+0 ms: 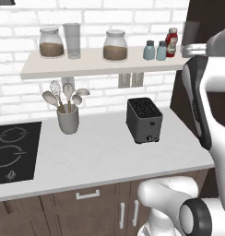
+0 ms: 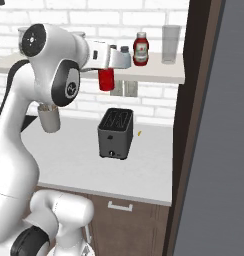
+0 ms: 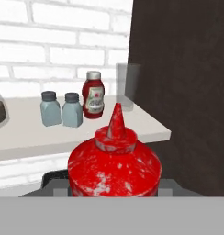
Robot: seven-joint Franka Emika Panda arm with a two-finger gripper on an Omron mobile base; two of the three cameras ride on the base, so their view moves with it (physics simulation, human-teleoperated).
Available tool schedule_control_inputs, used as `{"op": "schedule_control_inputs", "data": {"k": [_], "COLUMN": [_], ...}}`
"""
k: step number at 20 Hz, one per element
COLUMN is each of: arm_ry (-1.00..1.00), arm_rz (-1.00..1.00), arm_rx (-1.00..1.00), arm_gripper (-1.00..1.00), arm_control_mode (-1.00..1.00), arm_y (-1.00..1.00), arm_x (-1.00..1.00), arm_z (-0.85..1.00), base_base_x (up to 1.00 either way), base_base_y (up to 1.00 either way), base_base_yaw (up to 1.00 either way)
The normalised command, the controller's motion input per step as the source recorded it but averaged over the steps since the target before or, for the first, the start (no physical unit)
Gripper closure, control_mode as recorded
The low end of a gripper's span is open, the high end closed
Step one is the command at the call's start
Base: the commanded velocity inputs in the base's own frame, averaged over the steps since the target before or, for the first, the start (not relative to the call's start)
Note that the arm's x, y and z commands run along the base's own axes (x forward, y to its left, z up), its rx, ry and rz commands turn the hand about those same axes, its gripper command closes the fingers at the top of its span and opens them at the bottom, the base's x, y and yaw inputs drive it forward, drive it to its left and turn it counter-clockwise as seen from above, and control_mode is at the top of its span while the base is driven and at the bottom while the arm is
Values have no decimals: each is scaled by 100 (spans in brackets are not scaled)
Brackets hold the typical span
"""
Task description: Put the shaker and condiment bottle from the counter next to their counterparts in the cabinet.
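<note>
While the arm reaches up near the shelf, the gripper [image 2: 107,75] holds the condiment bottle [image 3: 114,165], a round, shiny red squeeze bottle with a pointy tip and some pale scuffs on it. The jaws are partly closed around its fat body, and in the right base view the bottle hangs just in front of the shelf's edge, above the toaster [image 2: 115,133].

The cabinet [image 1: 105,64] is a long, flat, pale board against white bricks. Near its right end stand two small shakers side by side, almost touching. They are see-through blue-grey with grey caps: the left shaker [image 3: 50,109] and the right shaker [image 3: 72,110]. Just beside them is the red bottle with a whitish label [image 3: 93,95] and a grey cap. A tall clear glass [image 3: 127,86] stands near the shelf's end by the dark brown wall.

Two round glass jars [image 1: 115,45] with brown stuff inside sit farther left. On the smooth white counter [image 1: 100,156] below are the boxy dark grey toaster and a cup of spoons [image 1: 67,110].
</note>
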Motion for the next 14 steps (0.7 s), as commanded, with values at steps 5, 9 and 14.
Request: {"op": "schedule_control_inputs", "data": {"k": [5, 9, 14], "arm_ry": [1, 0, 0], "arm_rz": [0, 0, 0], "arm_rx": [2, 3, 2], "arm_gripper": [100, 100, 100], "arm_control_mode": [-100, -100, -100], "arm_y": [-21, -14, -5], "arm_x": [41, 44, 48], "arm_z": [0, 0, 0], "base_base_x": [0, 0, 0], "base_base_y": [0, 0, 0], "base_base_yaw": [0, 0, 0]}}
